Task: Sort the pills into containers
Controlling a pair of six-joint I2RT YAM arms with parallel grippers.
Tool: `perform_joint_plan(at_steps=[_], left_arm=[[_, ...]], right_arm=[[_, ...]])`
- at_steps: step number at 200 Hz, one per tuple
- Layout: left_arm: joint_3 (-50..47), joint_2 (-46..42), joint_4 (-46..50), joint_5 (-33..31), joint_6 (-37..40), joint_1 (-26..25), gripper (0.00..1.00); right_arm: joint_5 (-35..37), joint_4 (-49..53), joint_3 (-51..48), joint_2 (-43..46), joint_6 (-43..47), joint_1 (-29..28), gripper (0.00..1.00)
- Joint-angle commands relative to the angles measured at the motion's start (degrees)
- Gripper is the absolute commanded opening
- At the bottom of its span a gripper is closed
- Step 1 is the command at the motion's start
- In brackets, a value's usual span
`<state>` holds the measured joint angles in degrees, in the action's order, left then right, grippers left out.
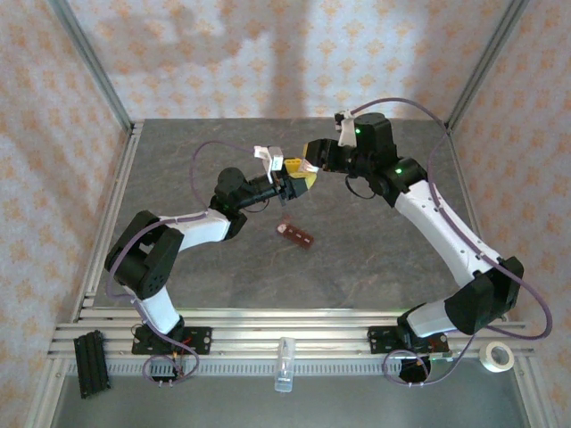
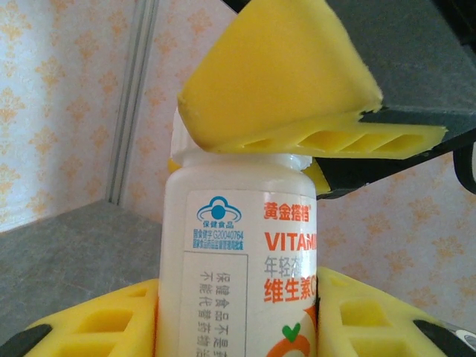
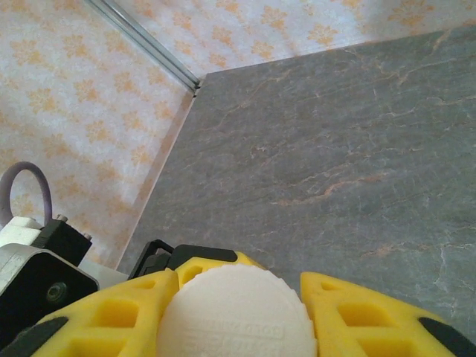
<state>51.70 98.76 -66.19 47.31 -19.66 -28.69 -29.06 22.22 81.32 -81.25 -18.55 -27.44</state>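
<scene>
A white vitamin bottle (image 2: 238, 260) with orange lettering is held up above the table's middle, and my left gripper (image 2: 238, 297) is shut on its body, a yellow finger on each side. My right gripper (image 3: 238, 297) comes at it from the cap end, and its yellow fingers (image 3: 111, 312) press on both sides of the ribbed white cap (image 3: 238, 316). From above, the left gripper (image 1: 290, 185) and right gripper (image 1: 308, 169) meet at the bottle. The containers (image 1: 296, 236), a dark reddish-brown strip, lie on the grey table just in front of them. The pills are out of view.
A clear tube (image 1: 284, 364) lies on the near rail between the arm bases. A roll of tape (image 1: 497, 356) sits at the near right and a black strip (image 1: 90, 362) at the near left. Patterned walls and metal posts (image 1: 107, 80) enclose the table.
</scene>
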Motion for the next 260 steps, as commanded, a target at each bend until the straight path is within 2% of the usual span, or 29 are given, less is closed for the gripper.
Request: perform_joint_plan(at_steps=[1,23,51,69,98,112,120,123,124,125,126,127,131,195,235,260], left_arm=[[1.3,-0.1,-3.9,-0.8,0.8,0.1,0.00],[0.5,-0.6,-3.9,-2.8,2.3,-0.2,0.00],[-0.9,-1.2,-3.6,-5.5,4.6,-0.6,0.00],[-1.4,-1.2,-3.2,-6.2,5.4,-0.7,0.00],[-2.1,-1.0,-2.9,-7.7,6.4,-0.6,0.02],[-2.7,-1.0,-3.2,-9.2,6.6,-0.6,0.22],[-3.3,-1.2,-3.5,-10.1,6.6,-0.6,0.37],[-3.6,-1.3,-3.6,-10.4,6.8,-0.6,0.48],[-3.6,-1.3,-3.6,-10.4,6.8,-0.5,0.59],[-3.7,-1.4,-3.5,-10.5,6.9,-0.5,0.75],[-3.8,-1.4,-3.5,-10.5,6.9,-0.5,0.87],[-3.9,-1.5,-3.5,-10.5,7.0,-0.5,0.93],[-4.2,-1.6,-3.5,-10.8,7.1,-0.4,0.99],[-12.6,-5.7,-3.4,-15.3,7.6,1.8,1.00],[-16.5,-9.7,-1.1,-21.7,8.5,3.2,1.00],[-17.4,-13.4,4.8,-24.2,11.0,3.4,1.00]], right_arm=[[3.4,-2.4,-3.0,1.3,-6.1,-1.2,0.23],[11.5,-4.6,-6.2,2.9,-13.0,-4.3,0.18],[19.8,-9.6,-10.3,4.4,-20.4,-9.8,0.17],[21.6,-10.2,-9.8,4.0,-20.0,-11.0,0.17],[23.8,-5.2,-5.7,2.4,-14.8,-10.8,0.17],[25.1,-4.1,-4.8,2.2,-12.8,-10.3,0.17],[25.3,-3.4,-4.4,1.9,-12.4,-9.4,0.17],[25.3,-3.4,-4.3,1.9,-12.2,-9.0,0.17],[25.2,-3.4,-4.3,1.9,-12.2,-8.8,0.17],[25.1,-3.4,-4.3,1.9,-12.2,-8.7,0.17],[25.1,-3.4,-4.3,1.8,-12.1,-8.5,0.17],[25.0,-3.4,-4.3,1.9,-12.1,-8.4,0.17],[24.9,-3.2,-4.3,1.8,-12.0,-7.5,0.17],[29.2,-4.6,-9.0,0.3,-5.8,1.9,0.17],[32.2,-10.1,-12.5,-4.8,-1.7,4.5,0.17],[35.2,-13.1,-12.7,-9.4,-0.4,4.9,0.16]])
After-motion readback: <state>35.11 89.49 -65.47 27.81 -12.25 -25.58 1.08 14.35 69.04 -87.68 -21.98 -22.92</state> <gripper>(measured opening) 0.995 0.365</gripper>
